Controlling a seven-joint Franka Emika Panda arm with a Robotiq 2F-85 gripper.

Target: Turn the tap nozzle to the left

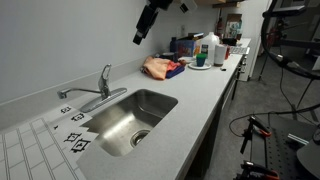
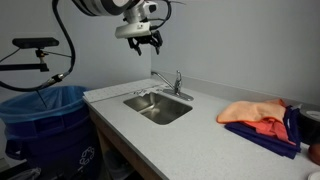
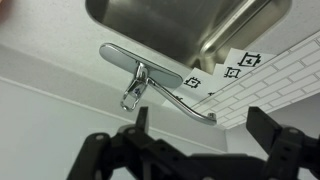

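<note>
The small silver faucet stands on the counter behind the sink (image 1: 150,100). Its tap nozzle (image 1: 80,92) is a slim chrome spout that lies level along the counter's back edge, away from the basin. It also shows in an exterior view (image 2: 162,80) and in the wrist view (image 3: 185,102). The upright lever handle (image 1: 105,75) rises from the base. My gripper (image 3: 203,130) is open and empty. It hangs high above the faucet in both exterior views (image 1: 138,38) (image 2: 145,44), clear of the nozzle.
An orange cloth (image 1: 160,67) on a blue mat lies on the counter past the sink, also seen in an exterior view (image 2: 255,112). Bottles and containers (image 1: 205,50) stand further along. A blue bin (image 2: 45,120) stands by the counter's end. Marker tags (image 1: 75,140) lie near the sink.
</note>
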